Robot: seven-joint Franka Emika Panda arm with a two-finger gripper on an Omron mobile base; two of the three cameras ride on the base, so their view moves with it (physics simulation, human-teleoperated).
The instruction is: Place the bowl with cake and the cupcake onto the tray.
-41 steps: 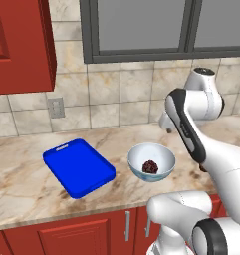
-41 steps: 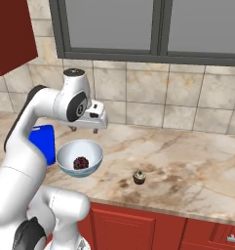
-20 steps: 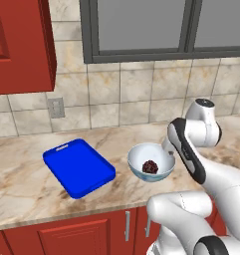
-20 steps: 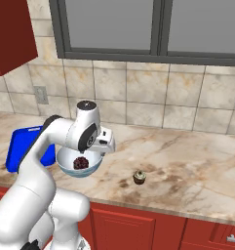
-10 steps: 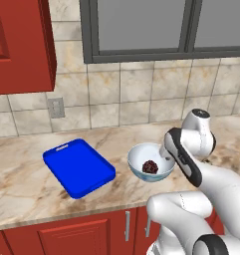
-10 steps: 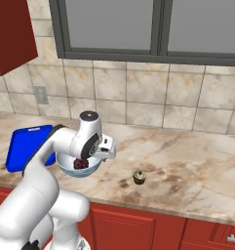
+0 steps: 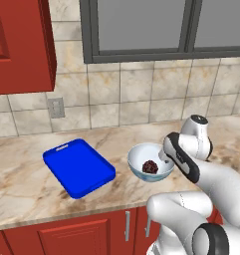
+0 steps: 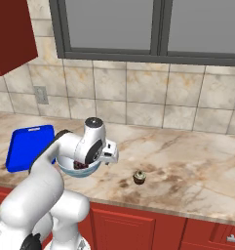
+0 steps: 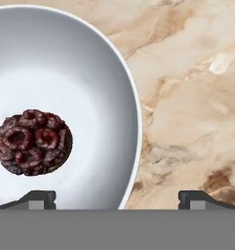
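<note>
The tool (image 9: 117, 197), fully open and holding nothing, straddles the right rim of the bowl (image 9: 85, 73) at frame centre; next it should descend and close on that rim

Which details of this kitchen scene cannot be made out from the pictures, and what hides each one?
- Left base view: the round white bowl's right rim is covered by the arm.
- Right base view: the flat blue tray's right end sits behind the arm.
- Right base view: the tan-topped cupcake is too small to show detail.
- Hand view: the bowl's left side is cut off by the edge.
</note>
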